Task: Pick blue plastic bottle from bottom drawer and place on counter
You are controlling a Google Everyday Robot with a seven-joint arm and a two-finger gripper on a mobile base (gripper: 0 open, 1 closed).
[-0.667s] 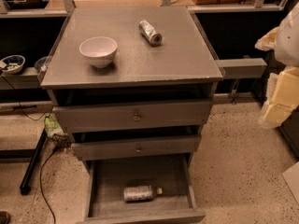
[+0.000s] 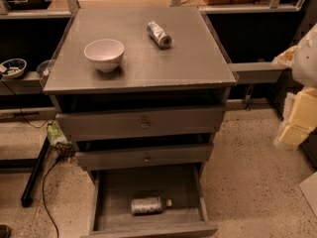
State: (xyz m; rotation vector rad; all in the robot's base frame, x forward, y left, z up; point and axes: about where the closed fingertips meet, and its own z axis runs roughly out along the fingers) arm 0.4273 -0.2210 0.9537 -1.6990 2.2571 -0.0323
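Grey surfaces are found unchanged from a moment earlier: the counter (image 2: pixel 188 63) is seen with the white bowl (image 2: pixel 104 53) and the silver can (image 2: pixel 159 34) resting where they were, and the bottom drawer (image 2: pixel 148 230) is kept pulled fully out beneath the two partly open upper drawers (image 2: pixel 143 124). The blue plastic bottle (image 2: pixel 148 205) is seen lying on its side on the drawer floor, near the front wall, with its white cap pointed to the right; no shift in it can be made out. The only change is noted at the right edge, where the pale arm parts have been lowered slightly and drawn a little further out of the frame. The gripper (image 2: pixel 296 125) is taken to be the cream-coloured block there, roughly level with the upper drawers, well apart from the bottle and off to the side of the cabinet; whether it is open or closed cannot be told. From this the task is judged barely begun: the drawer is already open, so no pulling is needed, but no reach toward the bottle has yet been made. A descent into the deep drawer from above is called for next, with the grasp set across the bottle's body; the drawer front and the overhanging middle drawer would have to be cleared, and a round bottle may be rolled aside if nudged
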